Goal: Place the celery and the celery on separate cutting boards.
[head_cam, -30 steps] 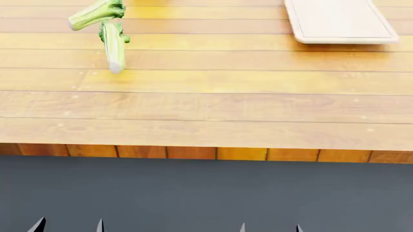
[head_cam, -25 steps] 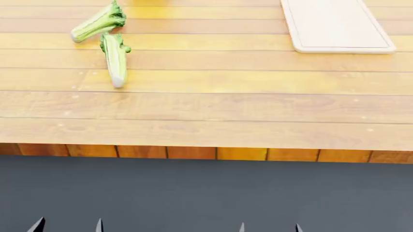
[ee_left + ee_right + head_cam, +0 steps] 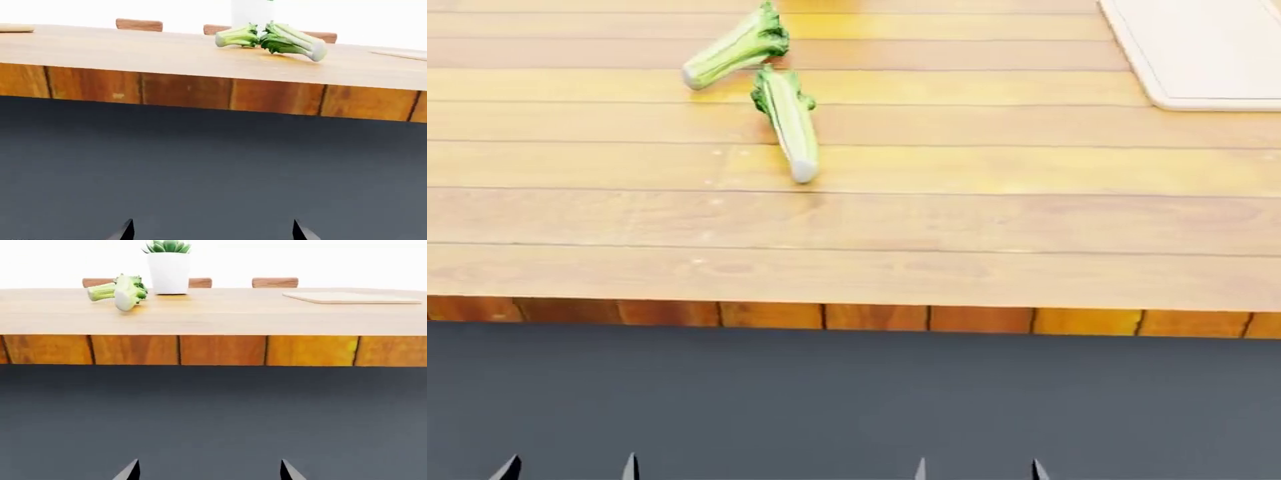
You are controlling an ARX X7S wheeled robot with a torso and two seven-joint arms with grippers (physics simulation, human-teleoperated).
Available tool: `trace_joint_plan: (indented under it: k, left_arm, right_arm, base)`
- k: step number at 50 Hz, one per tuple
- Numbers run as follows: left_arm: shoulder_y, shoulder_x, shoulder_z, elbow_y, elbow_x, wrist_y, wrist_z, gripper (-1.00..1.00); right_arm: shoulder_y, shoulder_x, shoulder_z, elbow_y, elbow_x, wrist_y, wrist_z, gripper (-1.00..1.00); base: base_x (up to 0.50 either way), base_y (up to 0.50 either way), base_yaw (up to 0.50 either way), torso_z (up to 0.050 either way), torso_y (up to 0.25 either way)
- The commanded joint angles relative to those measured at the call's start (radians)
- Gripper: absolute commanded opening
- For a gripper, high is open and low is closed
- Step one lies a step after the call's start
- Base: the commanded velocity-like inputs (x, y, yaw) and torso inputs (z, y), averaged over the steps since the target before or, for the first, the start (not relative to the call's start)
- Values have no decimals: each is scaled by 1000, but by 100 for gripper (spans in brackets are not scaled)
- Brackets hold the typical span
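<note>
No brand, label or writing can be read anywhere on the things here.

Both end effectors hang low, below the table's front edge and well short of it, over dark floor. Of the left end effector only two dark fingertips poke up at the bottom of the head view; they stand spread apart with nothing between them and touch nothing. The left wrist view shows the same two tips parted on empty air. The right end effector is likewise spread, its tips wide apart, holding nothing.

On the wooden plank table lie the two celery bunches, on bare wood, neither on a board. The nearer celery points its whitish cut base toward the front edge, its leafy top away. The farther celery lies slanted, its cut base toward the robot's left. Their leafy ends meet, touching or almost so, making a bent shape.

The pale cutting board with its raised rim sits at the far right of the table, well apart from the celery and partly cut off by the frame. In the right wrist view a flat tan cutting board lies on the table too, and a spiky succulent in a white pot stands just behind the celery. Wooden chair backs show beyond the far edge.
</note>
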Motion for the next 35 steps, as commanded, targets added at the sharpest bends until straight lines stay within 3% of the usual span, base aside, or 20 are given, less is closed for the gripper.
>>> trace_joint_plan:
  k: [1, 6, 19, 25, 27, 28, 29, 35]
  left_arm:
    - [-3, -18, 21, -7, -23, -9, -22, 100]
    - [-7, -26, 32, -19, -23, -9, -28, 100]
    - [-8, -37, 37, -18, -53, -4, -42, 100]
    - [-5, -59, 81, -22, 6, 30, -50, 100]
    - [3, -68, 108, -7, 15, -18, -36, 100]
    - [14, -63, 71, 18, -110, -8, 28, 100]
    - [14, -62, 73, 22, -130, -11, 42, 100]
    - [5, -68, 69, 19, -58, 24, -27, 100]
  right_arm:
    - [-3, 17, -20, -5, 11, -2, 24, 100]
    - [-3, 26, -37, -7, 5, -7, 28, 100]
    - [4, 37, -43, 9, 32, -12, 45, 100]
    - [4, 45, -55, 8, 29, -10, 54, 100]
    - [4, 47, -59, 6, 27, -5, 59, 100]
    - [3, 48, -62, 4, 22, -3, 63, 100]
    - [4, 49, -63, 4, 23, -3, 64, 100]
    - [2, 57, -74, -4, 14, -7, 75, 100]
  base:
    - [0, 500, 0, 0, 0]
    - [0, 500, 0, 0, 0]
    - [0, 0, 0, 0, 0]
    - [0, 0, 0, 0, 0]
    - [0, 0, 0, 0, 0]
    - [0, 0, 0, 50, 0]
    - [0, 0, 0, 50, 0]
    - [0, 0, 0, 50, 0]
